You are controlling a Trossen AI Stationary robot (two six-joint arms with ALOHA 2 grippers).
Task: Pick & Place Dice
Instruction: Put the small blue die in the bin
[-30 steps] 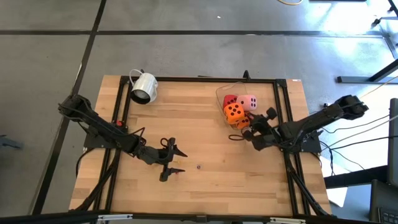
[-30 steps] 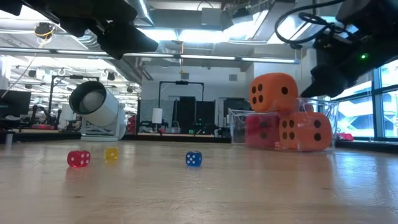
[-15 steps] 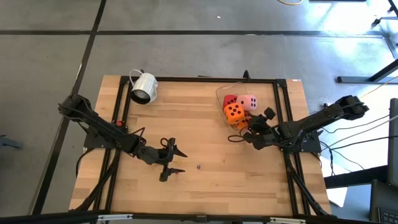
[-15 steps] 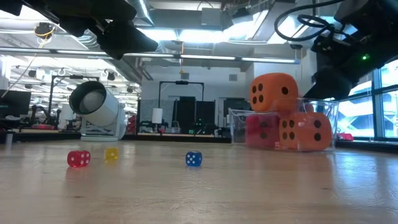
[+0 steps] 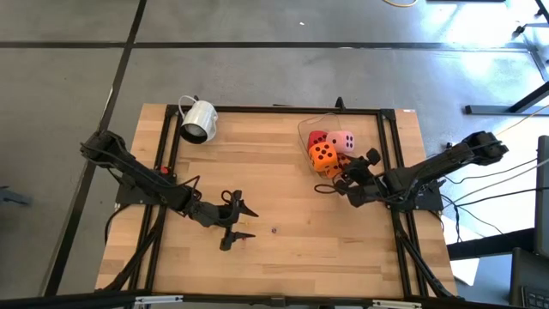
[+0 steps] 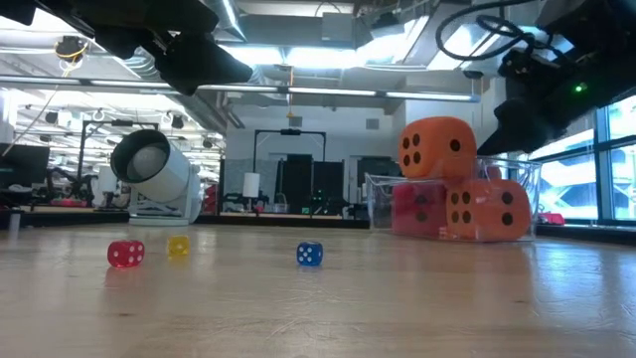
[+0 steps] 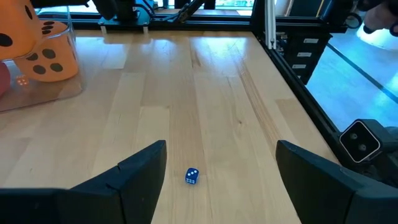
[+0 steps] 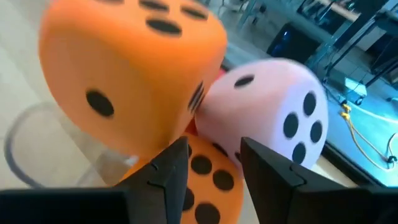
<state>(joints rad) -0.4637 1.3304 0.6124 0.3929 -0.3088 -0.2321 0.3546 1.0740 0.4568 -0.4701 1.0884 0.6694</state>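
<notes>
Four soft dice are piled in a clear container at the table's far right. The red die and the pink die lie at the back. One orange die sits on top of the pile, and the second orange die lies under it. My right gripper is open, right at the near side of the pile; in its wrist view the fingers frame the lower orange die. My left gripper hangs open over the table's middle, away from the dice. My right gripper stands close against the lower orange die, coming from the table's near right side. I cannot tell whether its fingertips touch the die.
A white mug lies on its side at the far left. Tiny coloured cubes sit on the bare wood near my left gripper: a blue one, a red one and a yellow one. A black frame borders the table.
</notes>
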